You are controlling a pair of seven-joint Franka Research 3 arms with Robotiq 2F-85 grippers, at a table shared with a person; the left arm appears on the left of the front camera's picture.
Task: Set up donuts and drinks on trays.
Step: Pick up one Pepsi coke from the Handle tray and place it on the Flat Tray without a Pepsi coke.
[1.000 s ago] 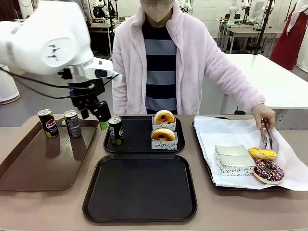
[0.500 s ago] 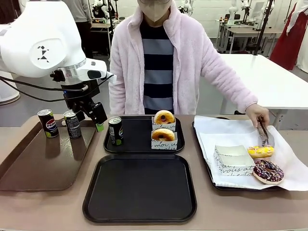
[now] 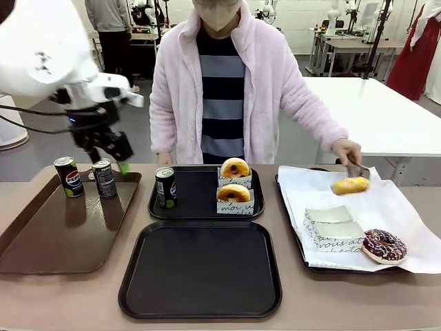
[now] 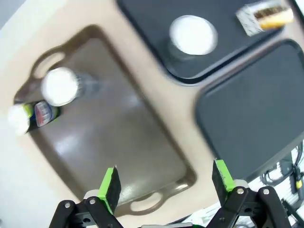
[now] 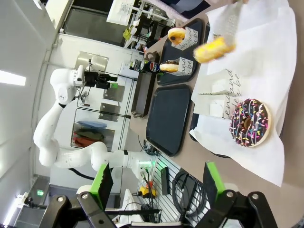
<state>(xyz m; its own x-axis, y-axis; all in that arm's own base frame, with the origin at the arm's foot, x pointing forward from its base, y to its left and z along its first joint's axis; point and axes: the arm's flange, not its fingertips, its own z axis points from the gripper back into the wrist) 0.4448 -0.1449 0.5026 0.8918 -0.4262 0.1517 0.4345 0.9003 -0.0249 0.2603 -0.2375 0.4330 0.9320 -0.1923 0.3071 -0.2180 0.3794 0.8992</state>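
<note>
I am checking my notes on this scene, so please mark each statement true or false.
1. Two cans stand on the brown tray. True.
2. The near black tray holds a donut. False: nothing lies on it.
3. The person's tongs hold the yellow-iced donut above the white paper. True.
4. The left tool is shut on a can. False: it is open and holds nothing.

A robotics lab: a white robot arm (image 3: 48,48) at a table (image 3: 69,296), white worktables (image 3: 393,117) behind, loose cables (image 5: 187,183)
</note>
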